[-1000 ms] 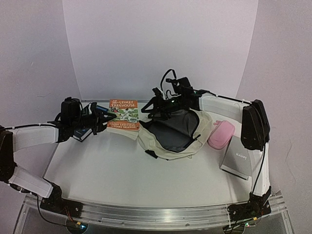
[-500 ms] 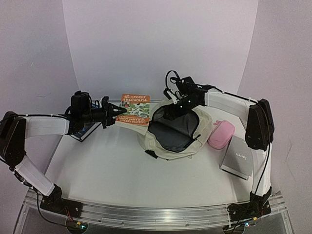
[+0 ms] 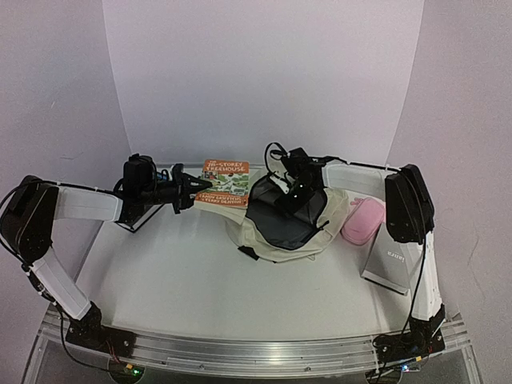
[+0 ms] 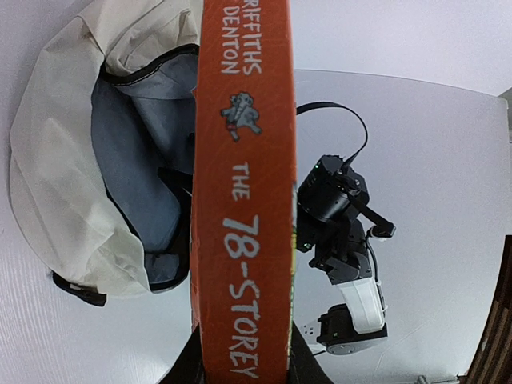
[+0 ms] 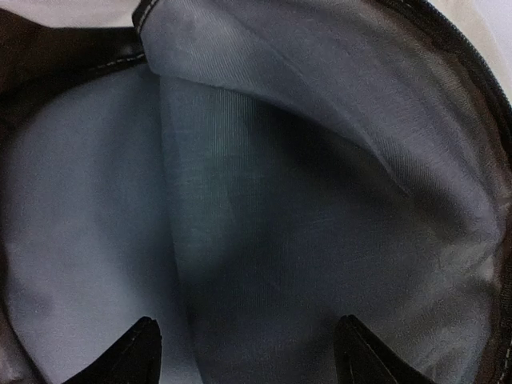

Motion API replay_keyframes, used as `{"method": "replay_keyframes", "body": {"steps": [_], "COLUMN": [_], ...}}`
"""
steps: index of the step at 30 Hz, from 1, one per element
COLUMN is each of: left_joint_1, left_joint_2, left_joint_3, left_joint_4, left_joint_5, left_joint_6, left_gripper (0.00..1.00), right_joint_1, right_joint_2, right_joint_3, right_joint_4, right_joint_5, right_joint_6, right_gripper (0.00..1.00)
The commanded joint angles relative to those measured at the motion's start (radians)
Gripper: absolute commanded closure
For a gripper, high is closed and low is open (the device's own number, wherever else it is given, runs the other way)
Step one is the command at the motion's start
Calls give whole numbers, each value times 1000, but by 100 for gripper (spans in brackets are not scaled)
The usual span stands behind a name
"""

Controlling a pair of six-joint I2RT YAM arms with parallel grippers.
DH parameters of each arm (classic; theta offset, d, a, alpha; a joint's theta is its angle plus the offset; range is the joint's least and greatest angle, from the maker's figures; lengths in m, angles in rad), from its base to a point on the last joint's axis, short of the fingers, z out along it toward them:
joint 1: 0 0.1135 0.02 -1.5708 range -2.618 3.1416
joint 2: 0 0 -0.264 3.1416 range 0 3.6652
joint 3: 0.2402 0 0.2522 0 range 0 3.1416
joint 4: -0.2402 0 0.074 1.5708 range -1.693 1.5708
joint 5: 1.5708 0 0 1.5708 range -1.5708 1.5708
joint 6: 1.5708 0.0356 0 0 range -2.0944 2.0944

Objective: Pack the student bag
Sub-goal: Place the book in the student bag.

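**K:** White table (image 3: 200, 280), pale lilac backdrop. Where's the student bag (image 3: 250, 234)?
**M:** Mid-table, a bit right of centre. It lies flat, unzipped, with the mouth gaping upward. Cream shell, grey lining (image 5: 264, 200)
**K:** Right jaws?
**M:** Down inside the mouth, spread apart, nothing between the fingertips (image 5: 138, 352). The right wrist view is all lining. Likely they're propping the opening so the soft fabric doesn't sag shut
**K:** Left jaws?
**M:** Clamped on the orange book (image 3: 224, 182), "78-Storey Treehouse", around the middle of the spine. It looks lifted, cover toward the overhead camera, just left of the bag's mouth. In the left wrist view the spine (image 4: 240, 200) points straight past the opening. Reads as lined up to slide in edge-first
**K:** Anything in the bag yet?
**M:** Nothing visible, only lining. Deep folds are dark, so can't rule them out
**K:** What's outside?
**M:** Pink pencil case (image 3: 364, 220) just beside the bag's right side. Grey flat case (image 3: 392, 260) near the right edge. Dark flat item (image 3: 132, 220) partly under the left arm, can't tell what. All on the table
**K:** Risk?
**M:** A book corner could snag the zipper rim, and the right arm sits in the entry path. It probably needs to shift before the book goes in
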Motion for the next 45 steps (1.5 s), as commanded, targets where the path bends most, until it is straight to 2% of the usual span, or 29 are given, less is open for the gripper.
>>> {"method": "replay_keyframes", "body": {"steps": [1, 4, 8, 10, 17, 21, 31, 35, 40, 45], "left_joint_1": [-4, -11, -20, -23, -60, -90, -85, -71, -94, -100], "left_joint_2": [-6, 1, 12, 18, 90, 170, 384, 381, 313, 301], "left_joint_3": [8, 8, 8, 9, 48, 66, 220, 202, 148, 153], "left_joint_4": [150, 150, 142, 134, 105, 166, 298, 216, 13, -57], "left_joint_5": [40, 56, 83, 97, 146, 159, 130, -1, -278, -376], "left_joint_6": [-21, -23, -23, -22, -14, -54, -170, -167, -122, -144], "left_gripper": [100, 100, 100, 100, 100, 100, 100, 100, 100, 100], "right_joint_1": [7, 9, 14, 15, 14, 15, 17, 17, 17, 23], "right_joint_2": [16, 6, -32, -44, -44, -51, -82, -102, -112, -109], "right_joint_3": [6, 17, 46, 66, 187, 231, 193, 166, 156, 145], "right_joint_4": [21, 22, 17, 7, -63, -72, -73, -72, -72, -72], "right_joint_5": [104, 100, 50, 11, -121, -187, -279, -289, -317, -341], "right_joint_6": [-61, -55, -11, 15, 158, 235, 297, 318, 354, 365], "right_gripper": [36, 53, 86, 99, 100, 100, 100, 100, 100, 100]}}
